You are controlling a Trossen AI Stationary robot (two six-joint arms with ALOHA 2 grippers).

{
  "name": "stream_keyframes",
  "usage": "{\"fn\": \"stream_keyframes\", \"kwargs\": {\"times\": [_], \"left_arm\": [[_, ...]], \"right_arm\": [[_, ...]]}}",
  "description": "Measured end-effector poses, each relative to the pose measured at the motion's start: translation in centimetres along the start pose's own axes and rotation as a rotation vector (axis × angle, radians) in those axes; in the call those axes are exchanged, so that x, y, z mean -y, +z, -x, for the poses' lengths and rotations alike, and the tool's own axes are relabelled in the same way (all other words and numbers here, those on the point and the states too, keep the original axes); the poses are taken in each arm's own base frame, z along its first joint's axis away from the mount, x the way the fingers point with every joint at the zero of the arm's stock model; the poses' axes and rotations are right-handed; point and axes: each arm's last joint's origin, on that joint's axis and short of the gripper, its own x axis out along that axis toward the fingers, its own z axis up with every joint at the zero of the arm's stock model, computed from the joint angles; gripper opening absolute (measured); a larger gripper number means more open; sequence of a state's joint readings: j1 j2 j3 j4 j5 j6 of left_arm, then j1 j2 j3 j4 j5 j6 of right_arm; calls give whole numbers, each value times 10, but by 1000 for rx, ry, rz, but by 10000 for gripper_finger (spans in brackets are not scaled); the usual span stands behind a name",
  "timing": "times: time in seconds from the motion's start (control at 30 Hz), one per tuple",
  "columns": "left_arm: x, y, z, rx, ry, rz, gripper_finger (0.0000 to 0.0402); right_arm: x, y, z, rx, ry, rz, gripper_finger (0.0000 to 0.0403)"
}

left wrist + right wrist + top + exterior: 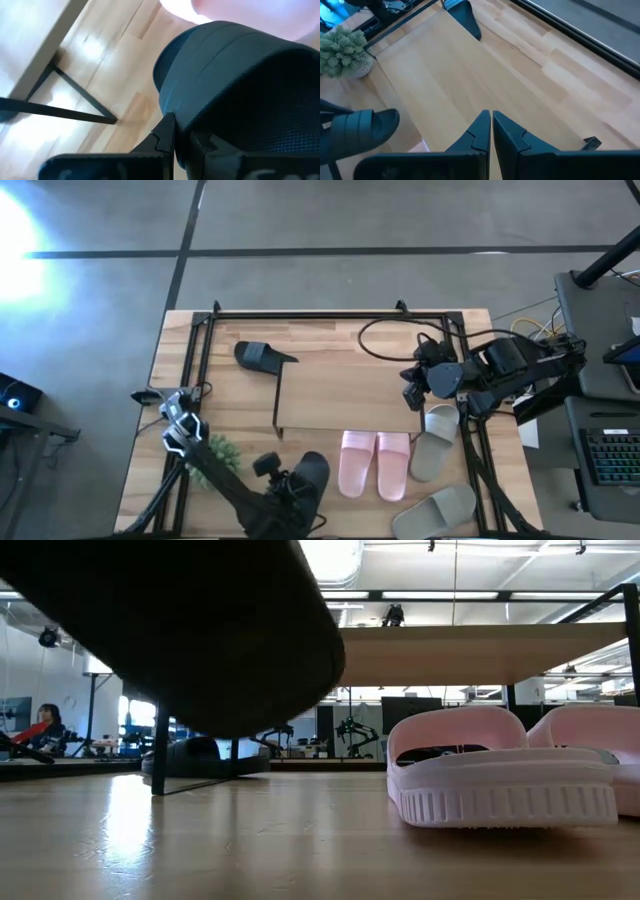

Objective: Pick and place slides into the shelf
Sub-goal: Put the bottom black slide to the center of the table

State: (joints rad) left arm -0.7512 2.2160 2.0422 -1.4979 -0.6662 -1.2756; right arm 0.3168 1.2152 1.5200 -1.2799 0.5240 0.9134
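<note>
Left gripper (pixel 296 485) pinches a black slide (pixel 312 476) just off the table beside the pink pair (pixel 375 463), right gripper (pixel 487 131) hovers shut and empty over the shelf (pixel 340 395); setting it down on the table looks next.

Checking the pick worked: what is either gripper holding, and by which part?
The left gripper is shut on a black slide, at what looks like the strap's edge. The right gripper is shut and empty, over the shelf.

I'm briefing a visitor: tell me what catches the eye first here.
A black slide hangs off the table in the left gripper, near the front edge beside the pale pink pair. The right gripper hovers shut over the shelf's right end. A second black slide lies behind the shelf.
</note>
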Motion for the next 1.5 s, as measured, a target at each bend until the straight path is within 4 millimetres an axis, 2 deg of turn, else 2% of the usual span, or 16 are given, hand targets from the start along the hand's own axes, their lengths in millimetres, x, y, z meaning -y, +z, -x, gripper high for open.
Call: {"fn": "stream_keyframes", "kwargs": {"times": [0.3, 0.43, 0.63, 0.77, 0.97, 1.2, 1.5], "left_arm": [[-1, 18, -38, 5, 102, 20, 0], [-2, 25, -53, -13, 133, -45, 0], [1, 28, -66, -27, 142, -46, 3], [4, 30, -76, -14, 110, 0, 35], [4, 31, -87, -75, 92, 23, 113], [0, 32, -85, -112, 87, 23, 181], [-11, 41, -56, -66, 23, 64, 189]], "right_arm": [[0, 0, 0, -1, -1, 34, 13], [0, 0, 0, -1, -2, 37, 13], [1, 0, 0, 2, -4, 51, 13], [1, 0, 0, 17, -16, 51, 13], [1, 1, 0, 20, -19, 67, 13], [1, 1, 0, 22, -21, 82, 13], [1, 1, 0, 23, -22, 103, 13]]}}
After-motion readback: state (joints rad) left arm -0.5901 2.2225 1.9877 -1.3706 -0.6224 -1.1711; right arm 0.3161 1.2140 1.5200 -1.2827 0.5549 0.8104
